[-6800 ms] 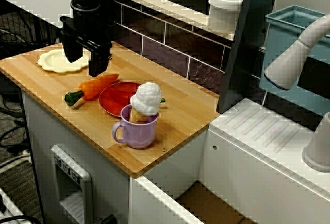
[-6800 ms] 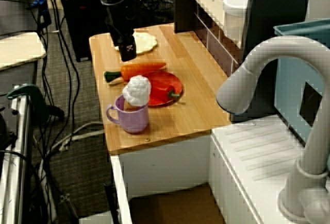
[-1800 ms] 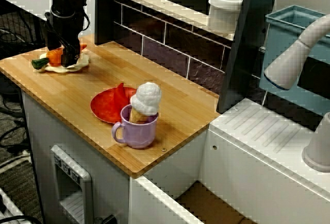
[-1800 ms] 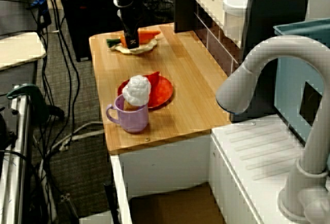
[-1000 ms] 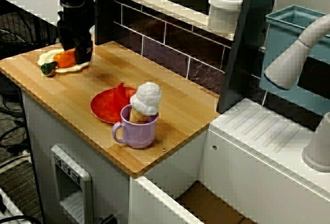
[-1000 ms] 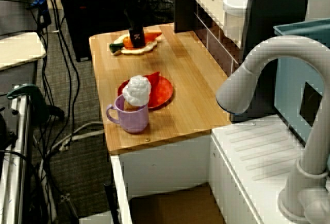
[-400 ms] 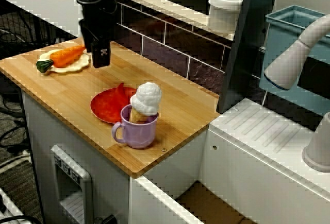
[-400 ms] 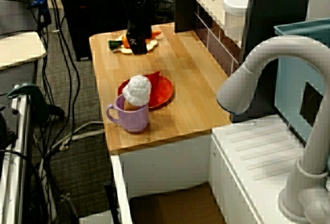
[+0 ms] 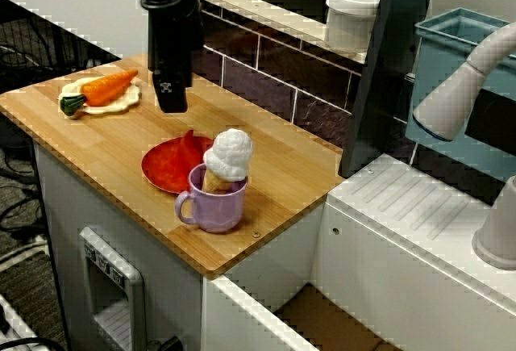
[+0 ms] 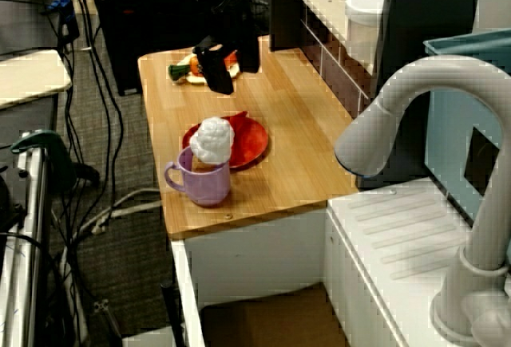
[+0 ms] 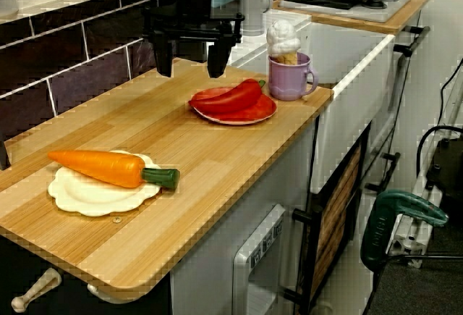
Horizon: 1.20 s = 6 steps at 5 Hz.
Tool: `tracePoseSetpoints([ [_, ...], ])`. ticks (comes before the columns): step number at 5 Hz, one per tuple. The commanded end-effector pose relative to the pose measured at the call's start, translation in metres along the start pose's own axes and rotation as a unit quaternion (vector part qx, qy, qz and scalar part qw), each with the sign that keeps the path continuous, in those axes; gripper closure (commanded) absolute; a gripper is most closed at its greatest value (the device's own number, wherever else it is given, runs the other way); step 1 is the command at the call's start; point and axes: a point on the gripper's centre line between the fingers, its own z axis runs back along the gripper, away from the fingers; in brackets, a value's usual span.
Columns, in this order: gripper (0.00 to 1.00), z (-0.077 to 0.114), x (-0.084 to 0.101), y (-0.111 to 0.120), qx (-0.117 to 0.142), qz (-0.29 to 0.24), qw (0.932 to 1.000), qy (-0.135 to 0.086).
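On cream plate [image 11: 76, 199] — carrot [image 11: 94, 166], well apart fr. pincer [image 11: 189, 71].

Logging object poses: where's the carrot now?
In the low view along the counter, the carrot lies on the cream plate at the near left end, green tip pointing right; the open hand hangs beyond it, by the red plate.

Two high, one low; counter [image 9: 266, 165] shared.
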Motion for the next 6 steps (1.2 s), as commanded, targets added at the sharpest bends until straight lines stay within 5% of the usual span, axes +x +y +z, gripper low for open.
tracePoseSetpoints([
  [1,0.00,0.019,0.007,-0.004,-0.035,-0.246,0.9670,-0.054],
  [3,0.00,0.023,0.009,-0.023,-0.047,-0.331,0.9397,-0.073],
  [5,0.00,0.017,0.004,-0.045,-0.050,-0.344,0.9352,-0.068],
  [6,0.00,0.012,0.002,-0.052,-0.051,-0.331,0.9399,-0.065],
])
